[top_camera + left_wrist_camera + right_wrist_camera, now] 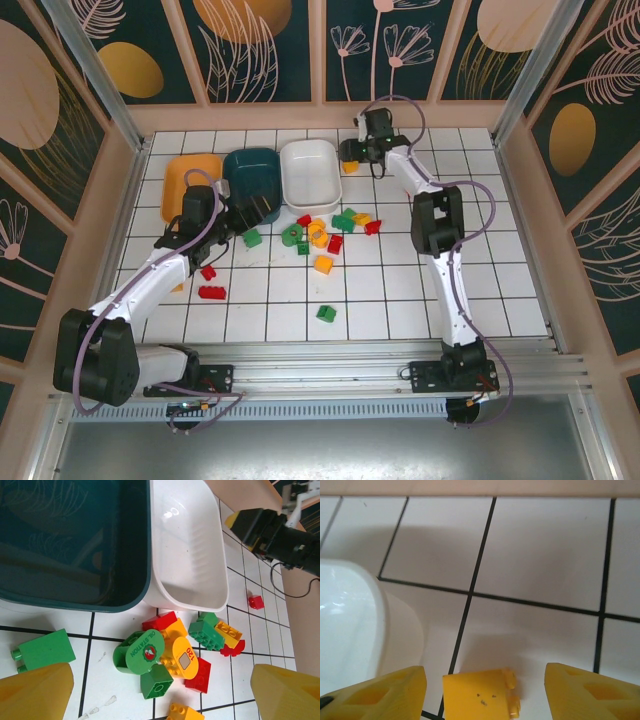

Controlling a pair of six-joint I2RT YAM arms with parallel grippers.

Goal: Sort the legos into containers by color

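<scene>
Right gripper [351,152] hangs released just beside the white tray [308,170]. Its yellow fingers [380,692] are spread either side of a yellow-orange brick [480,695] lying on the tile, with a gap on each side. The left gripper [248,212] is also spread wide and grasps nothing, near the front rim of the dark teal tray [250,170]. The orange tray [185,180] sits leftmost in the row. The legos [322,235] lie clustered on the tiles in front of the white tray. Among them, a green disc [145,651] reads "OIL STATION", and a yellow round piece [185,659] touching it reads "120".
</scene>
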